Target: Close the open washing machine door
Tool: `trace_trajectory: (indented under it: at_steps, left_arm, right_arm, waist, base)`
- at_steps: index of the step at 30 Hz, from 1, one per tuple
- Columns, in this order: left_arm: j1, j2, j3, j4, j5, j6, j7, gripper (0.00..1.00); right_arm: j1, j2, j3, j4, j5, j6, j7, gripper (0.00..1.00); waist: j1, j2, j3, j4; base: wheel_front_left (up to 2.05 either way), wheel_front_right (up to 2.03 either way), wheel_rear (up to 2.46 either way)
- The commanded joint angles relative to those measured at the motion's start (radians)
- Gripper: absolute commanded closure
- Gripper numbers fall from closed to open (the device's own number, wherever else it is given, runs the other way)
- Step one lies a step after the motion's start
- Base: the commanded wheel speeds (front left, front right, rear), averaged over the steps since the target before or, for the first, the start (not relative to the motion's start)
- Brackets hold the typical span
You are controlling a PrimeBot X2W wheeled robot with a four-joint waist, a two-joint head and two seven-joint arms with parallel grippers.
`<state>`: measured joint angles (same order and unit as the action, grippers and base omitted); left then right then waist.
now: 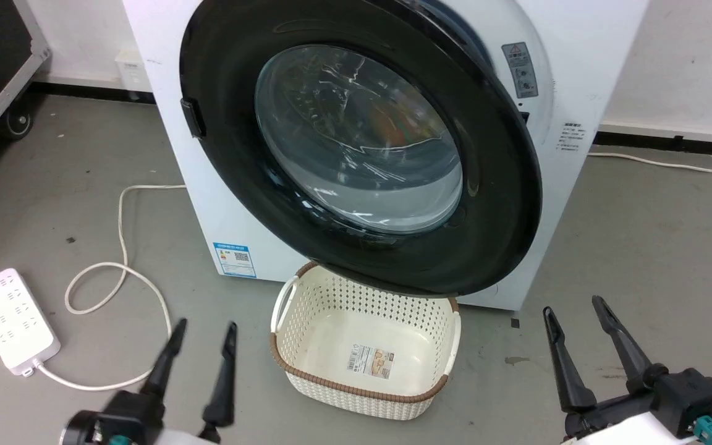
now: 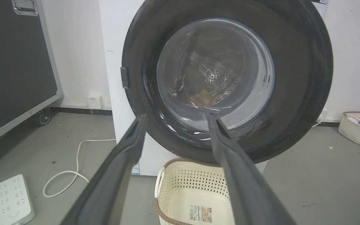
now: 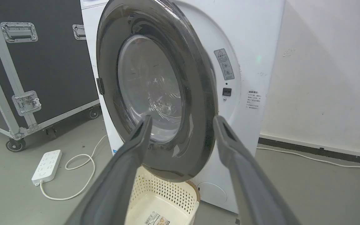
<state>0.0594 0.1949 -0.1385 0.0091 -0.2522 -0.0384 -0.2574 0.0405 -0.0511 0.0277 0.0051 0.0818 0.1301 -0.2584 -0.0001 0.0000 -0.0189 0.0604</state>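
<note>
Fingers of the left gripper (image 1: 206, 323) are standing apart and holding nothing, hovering low over the grey floor well short of the machine. I judge they are waiting spread like this because shutting a door calls for a push, not a grip. Just to their left a white power strip (image 1: 13, 321) is lying flat. Its cord (image 1: 122, 247) is looping off toward the machine's left side, out of the way of any reach forward.

Moving right, the washing machine (image 1: 207, 204) is standing against the wall, and the door (image 1: 356, 142) is hanging in front of its opening, not yet shut. In the right wrist view the door's left edge is sitting close to the white front while its right edge is standing out from it, leaving a wedge of gap. That is making the right side of the black rim look like the place to press. Through the glass the steel drum and something coloured are showing.

Below the door a cream basket (image 1: 362, 402) is sitting on the floor, empty but for a label, probably parked there for unloading. The door's lower rim is overlapping the basket's back edge in the head view, though I cannot tell whether the two are touching.

Further right, the right gripper (image 1: 572, 306) is hovering with its fingers likewise spread and empty. It is sitting nearer the door's free edge, so it is looking like the better-placed arm for the push.
</note>
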Motion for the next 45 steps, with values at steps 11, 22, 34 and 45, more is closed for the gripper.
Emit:
trace_trajectory:
  at_steps: [11,22,34,45]
  left_arm:
    - [0.024,-0.033,-0.020,-0.001,0.132,-0.006,-0.004,0.00]
    - [-0.078,-0.077,-0.026,-0.024,0.170,-0.016,-0.004,0.00]
    - [-0.169,-0.119,-0.036,-0.049,0.182,-0.012,-0.004,0.00]
    - [-0.202,-0.123,-0.035,-0.056,0.210,-0.008,-0.004,0.00]
  right_arm:
    - [0.002,0.000,0.027,0.021,0.029,0.001,-0.003,1.00]
    - [-0.283,-0.125,0.120,0.070,0.135,0.001,0.055,1.00]
    - [-0.704,-0.345,0.216,0.292,0.322,0.001,0.133,1.00]
    - [-0.941,-0.383,0.224,0.486,0.370,0.001,0.156,1.00]
  waist:
    - [0.0001,0.0000,0.079,0.012]
    - [0.0001,0.0000,0.290,0.042]
    - [0.0001,0.0000,0.431,0.086]
    - [0.0001,0.0000,0.490,0.093]
  base:
    - [0.00,0.00,0.00]
    - [0.00,0.00,0.00]
    - [0.00,0.00,0.00]
    - [0.00,0.00,0.00]
